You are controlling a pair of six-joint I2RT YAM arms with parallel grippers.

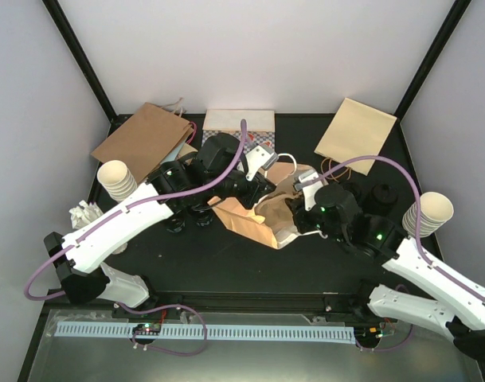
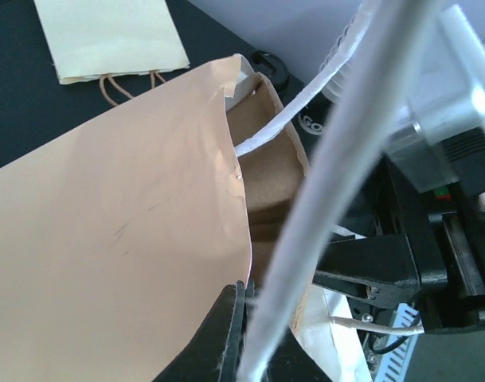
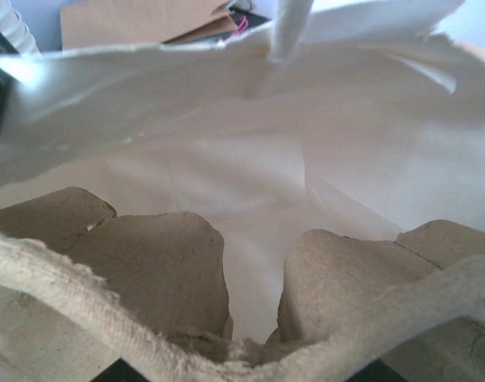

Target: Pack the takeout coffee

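A tan paper bag (image 1: 246,219) lies on its side mid-table, mouth toward the right arm. My left gripper (image 1: 254,193) is shut on the bag's upper rim (image 2: 246,278), and a white handle cord (image 2: 306,215) crosses in front of it. My right gripper (image 1: 294,219) is at the mouth and grips a cardboard tray (image 3: 154,270) by its near rim. The tray reaches into the bag's white inside (image 3: 250,175), and its hollows in view hold nothing. Two small black cups (image 1: 178,221) stand on the table under my left forearm. The right fingertips are hidden under the tray rim.
Stacked white paper cups stand at the left (image 1: 117,179) and right (image 1: 429,213). Flat paper bags lie at the back left (image 1: 142,139) and back right (image 1: 355,135). A dark round item (image 1: 381,196) sits by the right arm. Crumpled white paper (image 1: 84,213) lies at the left.
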